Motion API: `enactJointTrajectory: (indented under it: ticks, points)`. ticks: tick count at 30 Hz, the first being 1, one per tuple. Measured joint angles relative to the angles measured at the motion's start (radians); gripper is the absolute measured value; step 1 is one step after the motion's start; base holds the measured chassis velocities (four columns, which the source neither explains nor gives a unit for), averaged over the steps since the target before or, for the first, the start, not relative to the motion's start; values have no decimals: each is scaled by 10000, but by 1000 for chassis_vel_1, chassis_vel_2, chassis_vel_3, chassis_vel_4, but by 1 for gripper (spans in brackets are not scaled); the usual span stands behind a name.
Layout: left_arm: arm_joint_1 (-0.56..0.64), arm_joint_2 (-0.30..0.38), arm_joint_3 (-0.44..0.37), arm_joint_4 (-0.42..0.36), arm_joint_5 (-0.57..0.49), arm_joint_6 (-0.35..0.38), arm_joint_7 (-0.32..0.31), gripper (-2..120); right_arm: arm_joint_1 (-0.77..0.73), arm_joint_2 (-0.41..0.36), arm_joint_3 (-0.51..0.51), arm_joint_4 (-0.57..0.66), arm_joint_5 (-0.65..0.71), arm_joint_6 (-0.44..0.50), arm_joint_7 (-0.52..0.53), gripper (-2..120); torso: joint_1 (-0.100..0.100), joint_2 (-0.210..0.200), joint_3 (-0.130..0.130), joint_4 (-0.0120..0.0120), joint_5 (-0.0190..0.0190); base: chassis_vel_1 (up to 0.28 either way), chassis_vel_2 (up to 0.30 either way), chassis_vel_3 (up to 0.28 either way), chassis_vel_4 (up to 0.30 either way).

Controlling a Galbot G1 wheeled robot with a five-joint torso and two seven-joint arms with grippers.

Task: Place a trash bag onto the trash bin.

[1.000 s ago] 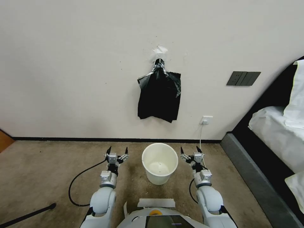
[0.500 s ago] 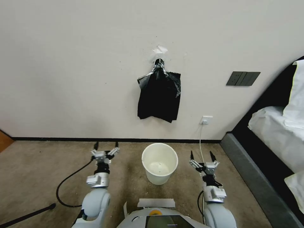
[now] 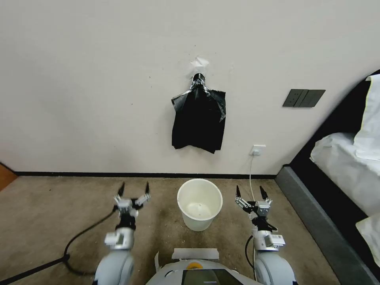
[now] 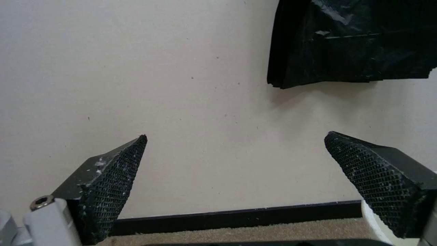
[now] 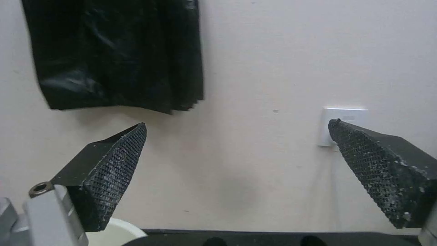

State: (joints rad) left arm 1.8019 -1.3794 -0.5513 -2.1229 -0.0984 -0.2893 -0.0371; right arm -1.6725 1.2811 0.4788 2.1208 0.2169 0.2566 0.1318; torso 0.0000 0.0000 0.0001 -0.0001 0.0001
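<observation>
both grippers spread wide beside the bin, bags hanging on the wall

nearest the robot, its two arms reach forward over the brown carpet (image 3: 47, 206). the left gripper (image 3: 133, 189) hovers to the left of the trash bin (image 3: 200, 204), fingers pointing up and away, spread wide with nothing between them. the right gripper (image 3: 249, 192) hovers to the right of the bin, just as wide and also holding nothing. neither touches the bin. in the left wrist view the two mesh-faced fingers (image 4: 114, 184) stand far apart against the bare wall; in the right wrist view the fingers (image 5: 111, 171) are likewise wide apart, with a sliver of the bin's rim (image 5: 116, 232) near one of them.

the cream-white bin stands upright on the carpet between the two grippers, its mouth open and its inside bare, with no liner over the rim.

beyond it runs the dark baseboard (image 3: 138, 174), then the pale wall (image 3: 79, 79). a white wall socket (image 3: 257, 150) with a cord sits low on the wall, right of the bin. higher up, straight above the bin, the black bag bundle (image 3: 198, 120) hangs flat from a taped top. whether a single trash bag is apart from that bundle cannot be told. a dark switch panel (image 3: 304, 97) is farther right, and a bed (image 3: 344, 158) lies along the right edge.
</observation>
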Motion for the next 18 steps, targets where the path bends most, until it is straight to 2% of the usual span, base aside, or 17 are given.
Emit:
enactJointTrajectory:
  ticks: [1, 3, 5, 6, 7, 10, 13, 14, 16, 18]
  points:
    - [-103, 28, 24, 56, 11, -16, 35, 100, 378, -430, -203, -10, 709, -183, -99, 100, 0, 0, 0, 3, 0, 0, 0, 0, 0]
    - [-244, 120, 76, 119, 12, -12, 43, 100, 592, -668, -296, 8, 1114, -310, -188, 100, 0, 0, 0, 7, 0, 0, 0, 0, 0]
    - [-537, 302, 211, 247, 10, 24, 48, 100, 935, -964, -453, 147, 1900, -620, -358, 100, 0, 0, 0, -6, -3, 0, 0, 0, 0]
    - [-537, 302, 211, 247, 10, 24, 48, 100, 935, -964, -453, 147, 1900, -620, -358, 100, 0, 0, 0, -6, -3, 0, 0, 0, 0]
    - [-623, 372, 271, 323, 9, 29, 62, 100, 1357, -1131, -682, 216, 2518, -961, -430, 100, 1, 0, 0, -8, -4, 0, 0, 0, 0]
    - [-609, 390, 293, 361, 6, 5, 81, 100, 1891, -1267, -958, 233, 3061, -1409, -453, 100, 0, 0, 0, 3, 2, 0, 0, 0, 0]
    - [-475, 439, 403, 409, 76, -114, 107, 100, 3019, -1499, -1468, 398, 4473, -2355, -429, 100, 1, 0, 0, 2, 0, 0, 0, 0, 0]
    - [-475, 439, 403, 409, 76, -114, 107, 100, 3019, -1499, -1468, 398, 4473, -2355, -429, 100, 1, 0, 0, 2, 0, 0, 0, 0, 0]
    - [-439, 385, 413, 416, 187, -168, 124, 100, 4043, -1633, -1793, 576, 5993, -2925, -178, 100, 1, -1, 0, 2, -3, 0, 0, 0, 0]
    - [-441, 371, 412, 423, 202, -173, 126, 100, 4338, -1650, -1868, 582, 6350, -3038, -110, 100, 0, 0, 0, -1, 0, 0, 0, 0, 0]
